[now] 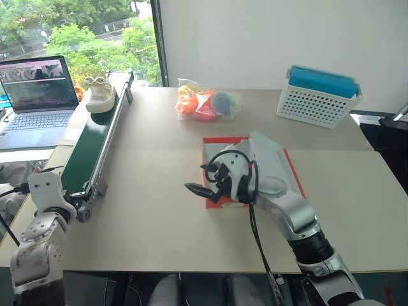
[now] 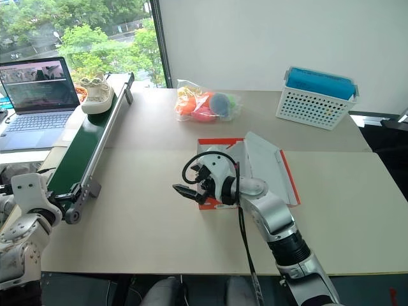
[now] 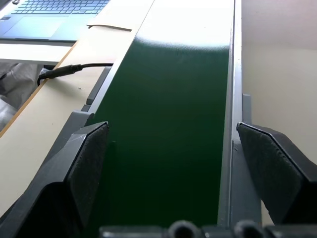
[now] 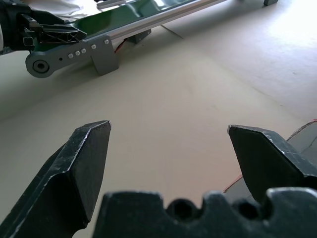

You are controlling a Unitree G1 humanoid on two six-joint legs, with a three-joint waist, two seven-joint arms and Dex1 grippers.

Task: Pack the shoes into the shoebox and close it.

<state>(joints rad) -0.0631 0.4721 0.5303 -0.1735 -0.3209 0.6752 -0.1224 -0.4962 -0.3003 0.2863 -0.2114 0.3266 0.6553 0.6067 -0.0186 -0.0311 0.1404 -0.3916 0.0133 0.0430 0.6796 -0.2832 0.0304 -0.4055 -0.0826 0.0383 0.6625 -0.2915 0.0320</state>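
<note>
One shoe (image 1: 100, 94) sits at the far end of the green conveyor belt (image 1: 89, 150), left of the table. The shoebox (image 1: 217, 146) lies mid-table, apparently open with its lid (image 2: 268, 162) tilted up. The right gripper (image 1: 205, 185) hovers just left of the box, fingers spread and empty. The left gripper (image 3: 171, 168), fingers wide, aims along the belt's near end. Still the fetching step: next, the shoe must reach the left gripper.

A lab or office — small conveyor belt (image 1: 95, 143) on a table (image 1: 153, 210); laptop (image 1: 35, 95) by a window (image 1: 76, 32).
</note>
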